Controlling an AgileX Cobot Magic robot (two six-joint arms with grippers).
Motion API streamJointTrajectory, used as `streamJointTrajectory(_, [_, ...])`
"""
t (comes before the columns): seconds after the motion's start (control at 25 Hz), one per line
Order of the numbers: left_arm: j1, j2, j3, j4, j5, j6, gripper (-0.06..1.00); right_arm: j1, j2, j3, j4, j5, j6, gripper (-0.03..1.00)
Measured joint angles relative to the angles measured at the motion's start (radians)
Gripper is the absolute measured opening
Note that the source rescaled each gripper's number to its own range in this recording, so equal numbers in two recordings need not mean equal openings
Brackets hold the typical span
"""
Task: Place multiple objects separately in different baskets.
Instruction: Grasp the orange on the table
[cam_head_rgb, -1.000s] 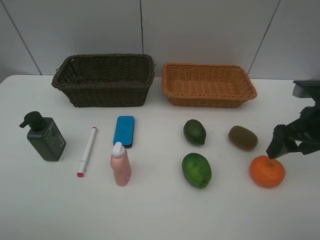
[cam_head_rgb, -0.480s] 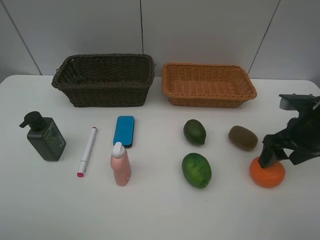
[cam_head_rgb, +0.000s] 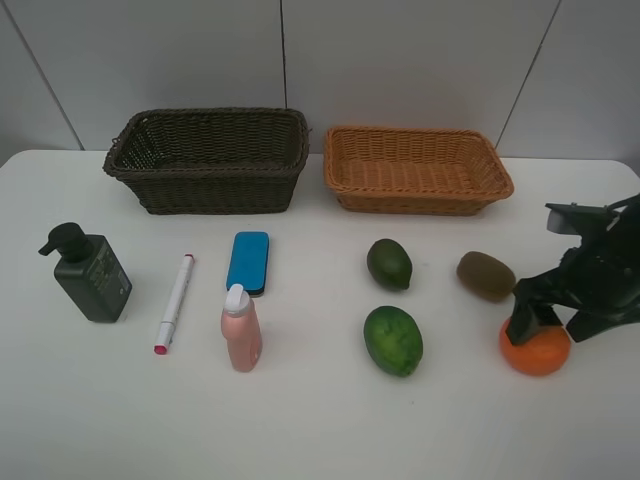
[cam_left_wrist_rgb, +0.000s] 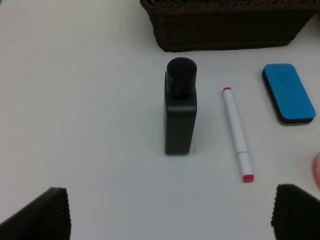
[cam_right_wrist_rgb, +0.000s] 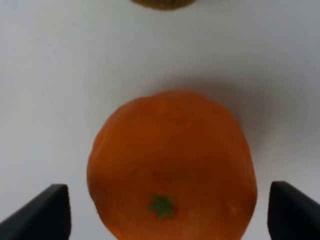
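Note:
The orange (cam_head_rgb: 536, 352) lies at the right of the table. My right gripper (cam_head_rgb: 548, 325) is open, low over it, a finger on each side; the right wrist view shows the orange (cam_right_wrist_rgb: 172, 165) between the fingertips (cam_right_wrist_rgb: 47, 212). The brown kiwi (cam_head_rgb: 486, 276) and two green fruits (cam_head_rgb: 389, 263) (cam_head_rgb: 393, 340) lie left of it. The dark green pump bottle (cam_head_rgb: 88, 273), white marker (cam_head_rgb: 174, 302), blue eraser block (cam_head_rgb: 248, 262) and pink bottle (cam_head_rgb: 241, 328) stand at the left. The dark brown basket (cam_head_rgb: 210, 159) and orange-tan basket (cam_head_rgb: 415, 170) are behind. My left gripper (cam_left_wrist_rgb: 170, 215) is open, facing the pump bottle (cam_left_wrist_rgb: 180, 114) from a distance.
The baskets stand side by side along the table's back edge against a grey wall. The kiwi's edge (cam_right_wrist_rgb: 162, 4) shows close beyond the orange in the right wrist view. The marker (cam_left_wrist_rgb: 236, 134) and eraser (cam_left_wrist_rgb: 288, 93) lie beside the pump bottle.
My right gripper has moved left and down from beside the orange to straddle it. The left arm and all objects have stayed still.

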Motion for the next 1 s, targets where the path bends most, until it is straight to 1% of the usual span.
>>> streamJointTrajectory(0.36, [0.000, 0.000, 0.000, 0.000, -0.001, 0.000, 1.00, 0.002, 0.028, 0.037, 0.023, -0.073, 0.000, 1.00])
streamJointTrajectory(1.0, [0.000, 0.000, 0.000, 0.000, -0.001, 0.000, 1.00, 0.002, 0.059, 0.038, 0.031, -0.099, 0.000, 1.00])
